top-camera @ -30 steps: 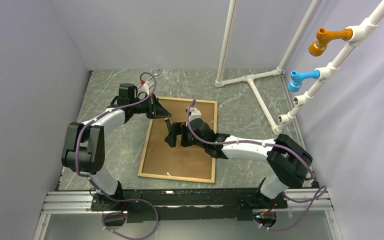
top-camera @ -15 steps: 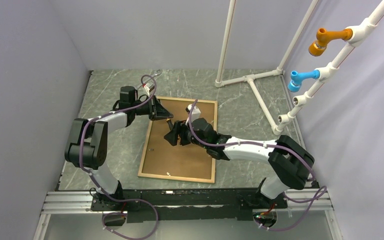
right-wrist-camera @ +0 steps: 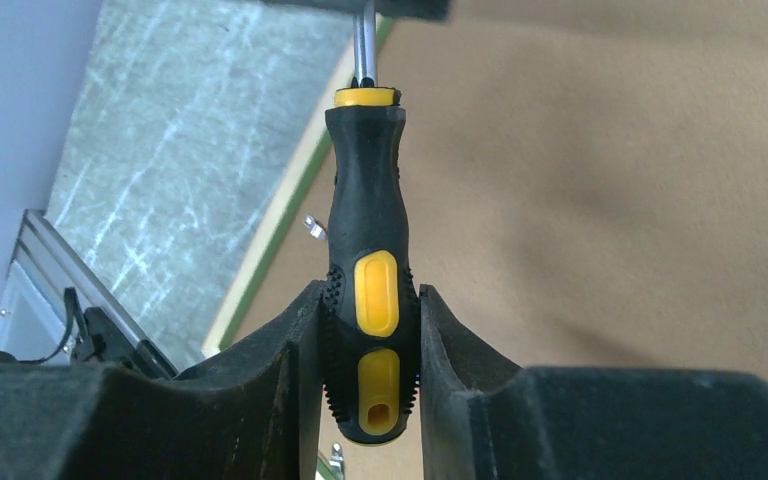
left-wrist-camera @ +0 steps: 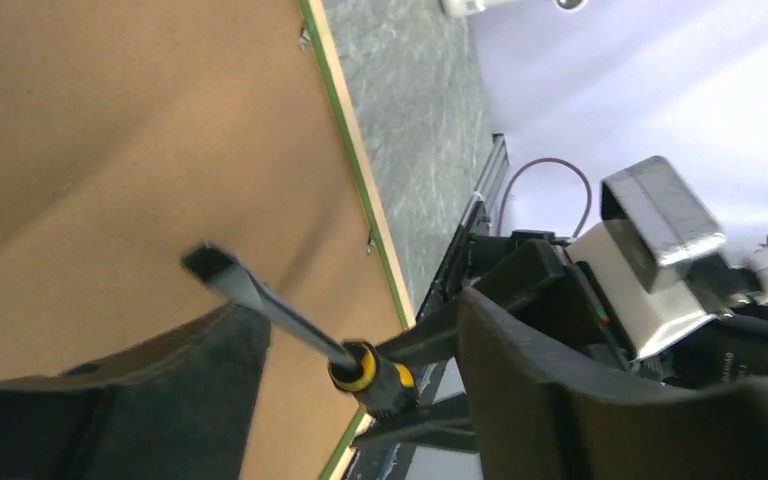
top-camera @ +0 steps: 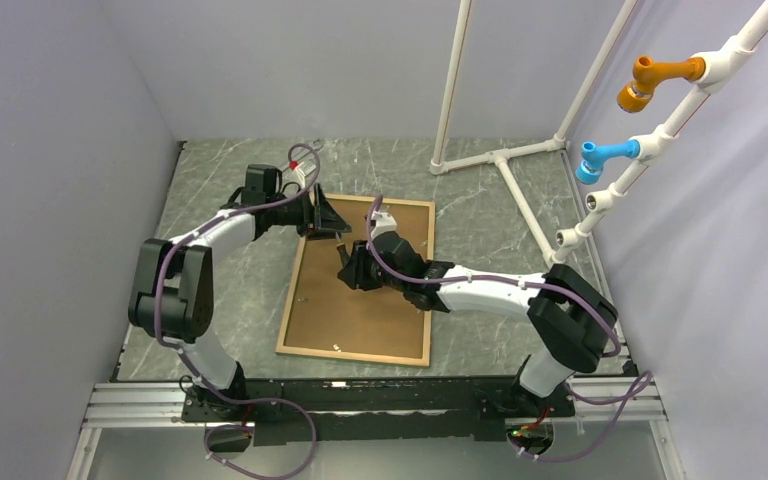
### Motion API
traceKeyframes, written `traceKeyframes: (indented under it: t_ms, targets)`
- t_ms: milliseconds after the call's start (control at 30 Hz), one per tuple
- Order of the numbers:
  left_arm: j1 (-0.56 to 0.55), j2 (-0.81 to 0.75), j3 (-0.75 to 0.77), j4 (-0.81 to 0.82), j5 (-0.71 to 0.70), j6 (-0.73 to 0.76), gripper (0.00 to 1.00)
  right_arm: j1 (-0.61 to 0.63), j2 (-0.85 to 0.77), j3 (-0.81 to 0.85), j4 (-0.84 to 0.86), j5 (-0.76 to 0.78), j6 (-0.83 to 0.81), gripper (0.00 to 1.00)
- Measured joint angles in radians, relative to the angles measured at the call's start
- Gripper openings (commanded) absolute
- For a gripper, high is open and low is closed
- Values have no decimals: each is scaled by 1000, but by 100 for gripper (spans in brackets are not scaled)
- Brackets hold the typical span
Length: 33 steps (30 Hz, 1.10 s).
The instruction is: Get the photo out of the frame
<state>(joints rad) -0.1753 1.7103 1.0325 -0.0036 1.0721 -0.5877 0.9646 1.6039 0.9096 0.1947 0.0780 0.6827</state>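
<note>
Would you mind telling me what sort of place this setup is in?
Probably a robotics lab test cell: grey walls box in a marble-patterned tabletop, two arms are mounted on a metal rail at its near edge, and a white pipe rig stands far right.

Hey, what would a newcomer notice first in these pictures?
First, the black-and-yellow screwdriver clamped by its handle in the right end effector, mid-table. Beneath it lies the frame, face down, brown backing board up, with the left end effector over its far end. An orange fitting and a blue fitting stand out far right.
</note>
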Motion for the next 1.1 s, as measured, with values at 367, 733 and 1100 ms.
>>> traceKeyframes:
  t_ms: [367,733,1100]
  targets:
    - [8,-176,88,-367,-397,310,75,-4,-233,-130,-246,-3,89,0]
    - [11,35,441,-663,-681,432,79,-6,-618,-193,-658,30,209,0]
    - [10,100,333,-682,-737,462,79,-6,-684,-213,-932,-62,286,0]
